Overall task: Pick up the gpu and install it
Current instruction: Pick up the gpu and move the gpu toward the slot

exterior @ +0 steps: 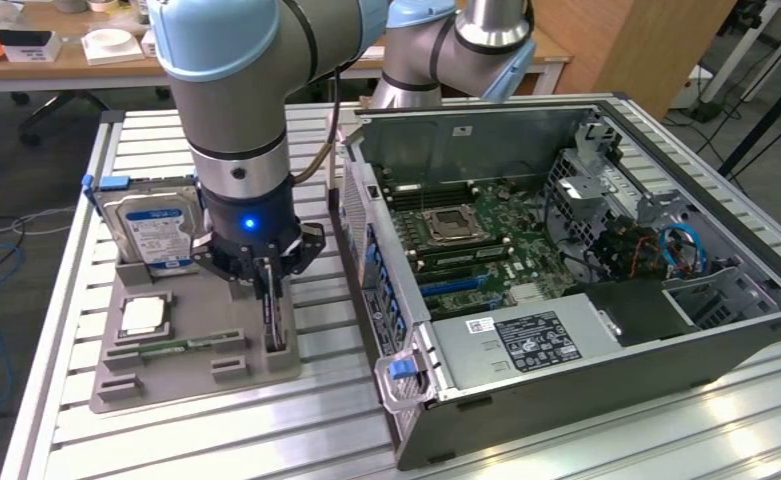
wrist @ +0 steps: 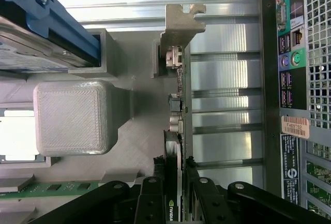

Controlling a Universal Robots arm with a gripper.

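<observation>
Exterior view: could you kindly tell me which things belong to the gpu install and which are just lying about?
Job in hand: gpu, clamped in the jaws; open computer case.
Lying about: hard drive; processor chip; memory stick.

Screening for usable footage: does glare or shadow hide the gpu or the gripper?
Exterior view: glare on the table toward the exterior view's right; gripper and gpu free of it. Wrist view: table slats shine bright, gripper fingers dark against them, gpu edge plain.

The hand (exterior: pixel 273 283) covers part of the gpu (exterior: pixel 275 325), and the wrist view's edge cuts off the hard drive (wrist: pixel 36 53).
</observation>
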